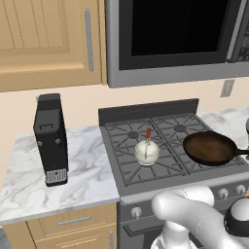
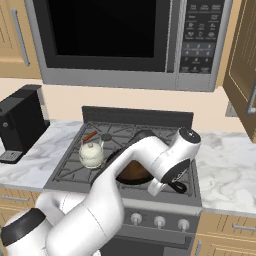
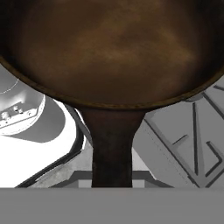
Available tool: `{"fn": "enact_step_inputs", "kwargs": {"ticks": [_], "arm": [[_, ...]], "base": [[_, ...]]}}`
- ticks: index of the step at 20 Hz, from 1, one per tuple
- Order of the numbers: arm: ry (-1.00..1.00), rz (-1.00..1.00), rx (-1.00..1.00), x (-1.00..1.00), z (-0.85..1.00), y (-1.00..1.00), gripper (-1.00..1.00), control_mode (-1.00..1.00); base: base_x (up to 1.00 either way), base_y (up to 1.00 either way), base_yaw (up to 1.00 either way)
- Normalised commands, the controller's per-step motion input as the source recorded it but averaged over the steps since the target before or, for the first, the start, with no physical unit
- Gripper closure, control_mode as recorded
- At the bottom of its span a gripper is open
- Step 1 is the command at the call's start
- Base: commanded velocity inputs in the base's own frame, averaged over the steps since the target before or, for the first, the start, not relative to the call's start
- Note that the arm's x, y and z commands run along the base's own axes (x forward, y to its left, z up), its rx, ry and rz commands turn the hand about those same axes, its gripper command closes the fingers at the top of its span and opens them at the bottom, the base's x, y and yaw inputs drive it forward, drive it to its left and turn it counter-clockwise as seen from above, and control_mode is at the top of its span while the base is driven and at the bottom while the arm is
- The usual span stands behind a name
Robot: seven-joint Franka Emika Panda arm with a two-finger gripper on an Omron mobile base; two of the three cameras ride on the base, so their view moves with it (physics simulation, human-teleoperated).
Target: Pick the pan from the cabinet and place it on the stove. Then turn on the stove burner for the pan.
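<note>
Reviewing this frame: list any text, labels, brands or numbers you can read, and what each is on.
None can be read.
Microwave keypad: rows of buttons with pale marks, too small and blurred to read.
Black coffee machine: a pale striped patch low on its front, no legible characters.
Stove knobs: no markings visible.

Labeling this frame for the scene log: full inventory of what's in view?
pan: 1, dark brown-black, over the stove's front right grate, whether it rests on it unclear
stove: 1, dark grey grates, steel front, silver knobs
cup: 1, white, red stick in it, on the stove's left grates
microwave: 1, steel frame, black door, above the stove
cabinet: tan wood, grey bar handle, upper left; a door stands open at right
coffee machine: 1, black, on the left counter
counter: white marble, both sides of the stove
gripper: 1, dark, shut on the pan's handle
</note>
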Motion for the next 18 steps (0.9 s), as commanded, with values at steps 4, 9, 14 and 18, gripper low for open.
{"fn": "enact_step_inputs", "kwargs": {"ticks": [4,9,14,18], "arm": [[0.05,0.00,0.00,0.13,-0.25,-0.18,1.00,-1.00],[0.03,0.00,0.00,0.07,-0.17,-0.36,1.00,-1.00],[0.04,0.00,0.00,0.14,-0.16,-0.28,1.00,-1.00],[0.06,0.00,0.00,0.31,-0.14,-0.04,1.00,-1.00]], "base": [[0.00,0.00,0.00],[0.00,0.00,0.00],[0.00,0.00,0.00],[0.00,0.00,0.00]]}}
